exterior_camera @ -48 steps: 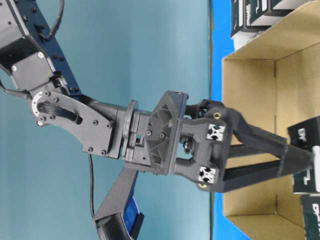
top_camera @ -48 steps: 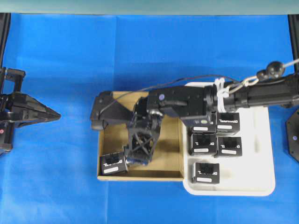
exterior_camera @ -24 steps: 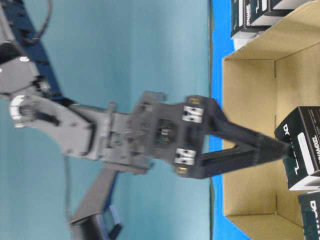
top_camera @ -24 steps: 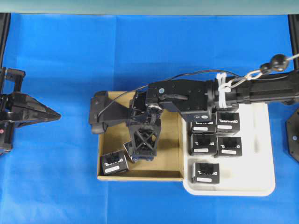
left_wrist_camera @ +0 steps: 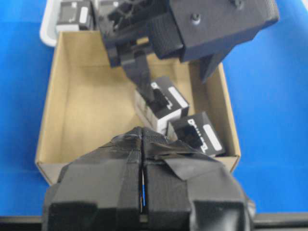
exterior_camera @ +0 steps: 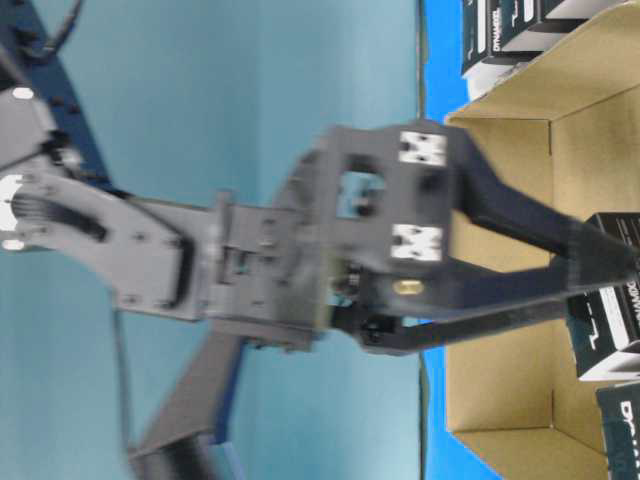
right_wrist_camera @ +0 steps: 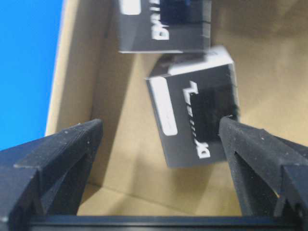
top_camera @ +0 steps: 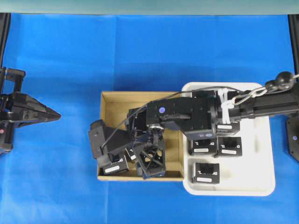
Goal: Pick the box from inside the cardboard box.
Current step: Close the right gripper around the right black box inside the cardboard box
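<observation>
The cardboard box (left_wrist_camera: 57,96) on the blue table (top_camera: 140,51) holds two black boxes; the box (right_wrist_camera: 197,115) nearer the right gripper (right_wrist_camera: 159,159) sits tilted between its spread, released jaws, not gripped, the second box (left_wrist_camera: 197,132) just beside it; the white tray (top_camera: 261,182) shows four black boxes, others perhaps hidden under the arm; the left gripper (left_wrist_camera: 142,192) hangs outside, jaws pressed together, empty.

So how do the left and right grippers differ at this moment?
The left gripper has its jaws shut; the right gripper has them wide open. The left gripper hangs over blue cloth, away from the cardboard box; the right gripper reaches inside it. Nothing lies between the left jaws; a black box sits between the right ones, not closed on. Both are black.
</observation>
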{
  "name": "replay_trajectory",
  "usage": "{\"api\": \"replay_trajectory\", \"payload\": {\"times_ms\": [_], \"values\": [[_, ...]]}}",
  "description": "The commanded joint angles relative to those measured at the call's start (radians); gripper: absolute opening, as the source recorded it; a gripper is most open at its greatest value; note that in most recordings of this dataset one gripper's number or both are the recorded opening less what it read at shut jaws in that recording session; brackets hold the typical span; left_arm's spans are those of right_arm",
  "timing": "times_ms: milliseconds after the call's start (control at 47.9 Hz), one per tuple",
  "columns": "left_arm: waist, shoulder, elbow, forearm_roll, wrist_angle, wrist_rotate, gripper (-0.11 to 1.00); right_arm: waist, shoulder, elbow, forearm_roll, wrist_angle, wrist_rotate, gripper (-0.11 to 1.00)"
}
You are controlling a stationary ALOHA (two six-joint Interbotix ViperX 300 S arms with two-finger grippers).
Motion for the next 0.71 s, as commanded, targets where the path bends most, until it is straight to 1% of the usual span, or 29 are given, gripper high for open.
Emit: {"api": "replay_trajectory", "payload": {"times_ms": [0, 42, 104, 313, 439, 585, 689], "values": [[0.002, 0.008, -0.023, 0.003, -0.005, -0.002, -0.07, 0.006, 0.014, 0.003, -0.041, -0.031, -0.005, 1.0], [0.002, 0.008, -0.023, 0.002, -0.005, -0.002, -0.07, 0.012, 0.015, 0.002, -0.066, -0.031, -0.003, 1.0], [0.002, 0.008, -0.025, 0.003, -0.005, -0.002, -0.07, 0.015, 0.017, -0.003, -0.086, -0.029, -0.003, 1.0], [0.0, 0.003, -0.026, 0.003, -0.005, -0.003, -0.07, 0.023, 0.012, -0.037, -0.091, 0.02, -0.006, 1.0], [-0.002, 0.006, -0.025, 0.003, -0.005, -0.009, -0.07, 0.023, 0.014, -0.061, -0.106, 0.029, -0.012, 1.0], [-0.002, 0.008, -0.025, 0.002, -0.005, -0.011, -0.07, 0.023, 0.023, -0.081, -0.143, 0.035, -0.029, 1.0], [-0.002, 0.008, -0.025, 0.002, -0.005, -0.011, -0.07, 0.023, 0.023, -0.074, -0.143, 0.037, -0.04, 1.0]]}}
